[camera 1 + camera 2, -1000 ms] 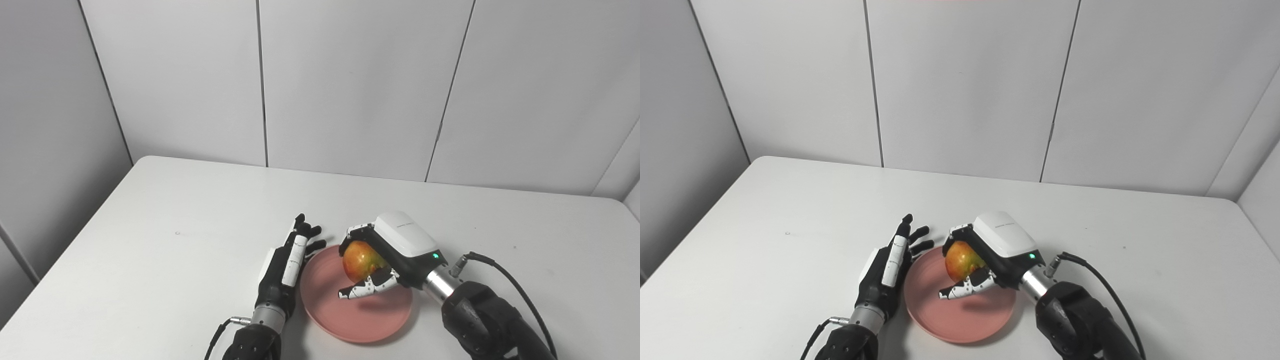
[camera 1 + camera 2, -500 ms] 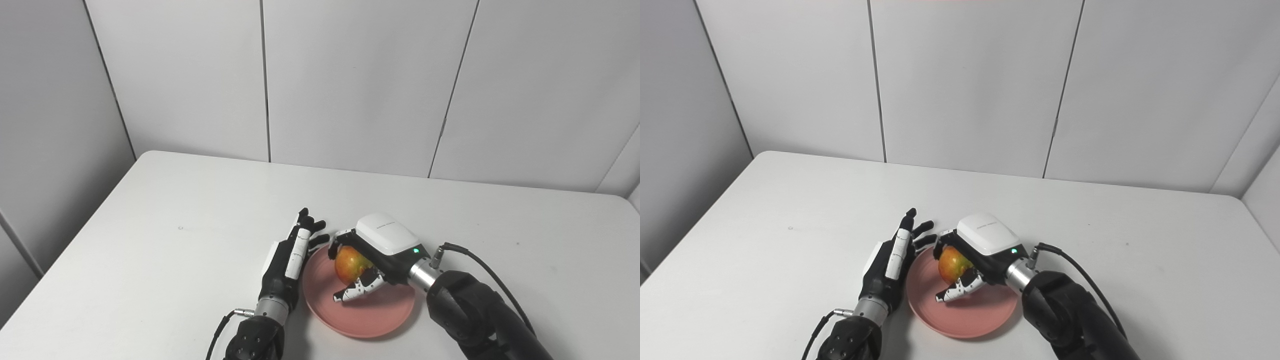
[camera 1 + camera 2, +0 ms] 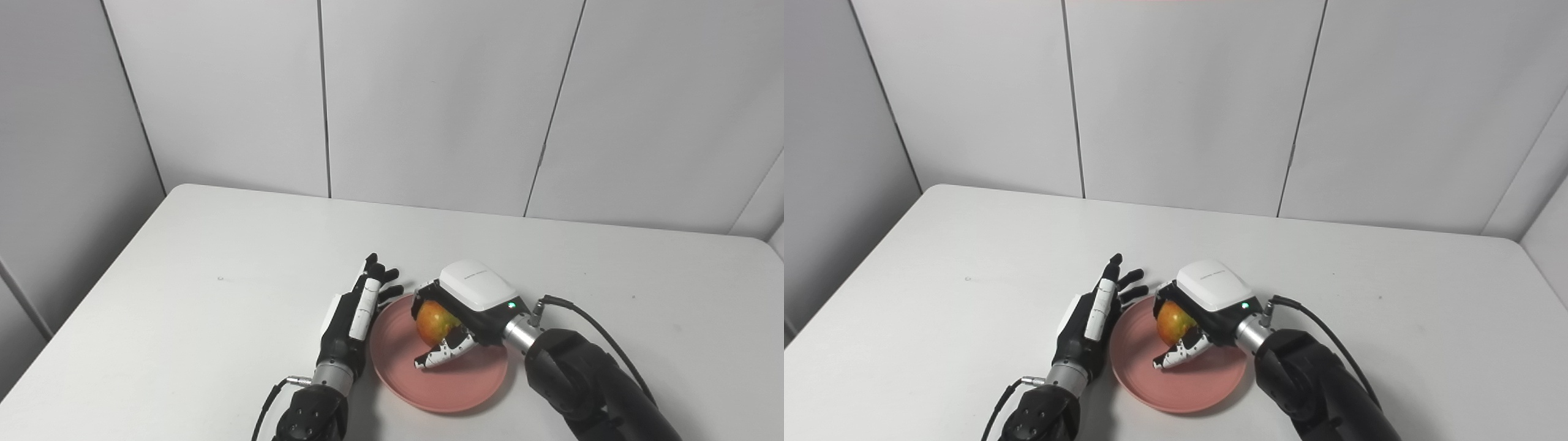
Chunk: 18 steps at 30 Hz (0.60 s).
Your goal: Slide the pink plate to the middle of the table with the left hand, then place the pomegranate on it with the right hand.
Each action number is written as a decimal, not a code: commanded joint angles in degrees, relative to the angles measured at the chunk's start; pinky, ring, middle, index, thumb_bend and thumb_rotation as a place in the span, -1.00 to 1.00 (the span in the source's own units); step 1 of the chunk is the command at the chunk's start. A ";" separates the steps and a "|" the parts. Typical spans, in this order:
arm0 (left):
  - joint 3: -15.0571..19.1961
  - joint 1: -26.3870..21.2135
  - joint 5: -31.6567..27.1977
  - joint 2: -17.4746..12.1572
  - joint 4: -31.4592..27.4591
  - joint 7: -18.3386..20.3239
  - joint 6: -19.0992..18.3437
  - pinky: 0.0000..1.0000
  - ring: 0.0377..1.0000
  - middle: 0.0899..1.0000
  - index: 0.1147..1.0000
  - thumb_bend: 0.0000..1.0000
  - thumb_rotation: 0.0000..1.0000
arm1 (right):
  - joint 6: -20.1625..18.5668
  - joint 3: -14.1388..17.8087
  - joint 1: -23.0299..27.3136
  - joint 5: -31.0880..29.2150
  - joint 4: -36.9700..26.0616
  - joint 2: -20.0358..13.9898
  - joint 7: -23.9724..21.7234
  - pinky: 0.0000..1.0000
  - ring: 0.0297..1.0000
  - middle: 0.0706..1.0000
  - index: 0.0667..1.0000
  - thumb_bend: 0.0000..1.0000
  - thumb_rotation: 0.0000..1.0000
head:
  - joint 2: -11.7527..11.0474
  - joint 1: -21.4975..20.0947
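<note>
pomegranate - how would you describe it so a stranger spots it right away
On the white table, find the pink plate near the front edge. Just above its far side, the right hand is shut on the pomegranate. It is the only round, red-and-yellow fruit there; everything around it is pink, black or white.

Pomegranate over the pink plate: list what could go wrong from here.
1. The right hand is shut on the pomegranate above the pink plate; whether the fruit touches the plate is unclear, so if released high it may roll off the shallow rim.
2. The left hand stands open against the plate's left edge; a nudge could shift the plate under the fruit.
3. The right hand's thumb sits low over the plate and might drag it on withdrawal.
</note>
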<state>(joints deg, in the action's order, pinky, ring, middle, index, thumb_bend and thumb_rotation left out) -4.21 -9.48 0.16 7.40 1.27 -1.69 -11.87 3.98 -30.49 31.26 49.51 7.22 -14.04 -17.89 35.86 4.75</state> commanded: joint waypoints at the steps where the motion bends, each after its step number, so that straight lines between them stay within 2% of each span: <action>1: 0.18 -2.44 0.04 0.64 -0.46 -0.35 1.14 0.59 0.66 0.74 1.00 0.97 0.94 | 2.95 0.81 2.79 0.09 -1.06 -0.38 2.90 -0.29 -0.20 -0.12 -0.06 0.18 -0.16 | -0.02 0.07; 5: 0.28 -2.47 -0.51 0.43 -0.42 0.20 1.47 0.60 0.68 0.76 1.00 0.95 0.93 | 3.60 1.18 2.46 -0.05 -1.10 -0.53 3.84 -0.17 -0.08 -0.01 0.05 0.35 0.05 | -0.09 -0.58; 14: 0.31 -2.35 -0.47 0.59 -0.32 0.21 1.82 0.57 0.68 0.76 1.00 0.93 0.93 | 3.20 1.64 1.56 -0.80 -2.34 -0.70 3.31 -0.15 -0.05 0.02 0.12 0.55 0.22 | 0.05 -0.62; 18: 0.02 -2.35 -0.05 0.55 -0.20 0.15 2.21 0.54 0.67 0.76 1.00 0.90 0.94 | 4.59 2.19 0.89 -1.60 -3.04 -0.90 4.71 -0.15 -0.04 0.04 0.17 0.64 0.42 | -0.02 -0.44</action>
<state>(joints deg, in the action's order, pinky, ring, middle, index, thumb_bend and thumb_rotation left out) -4.03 -9.55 0.07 7.40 1.41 -1.59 -11.78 5.88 -29.59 30.61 49.08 6.53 -14.45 -15.43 35.86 4.31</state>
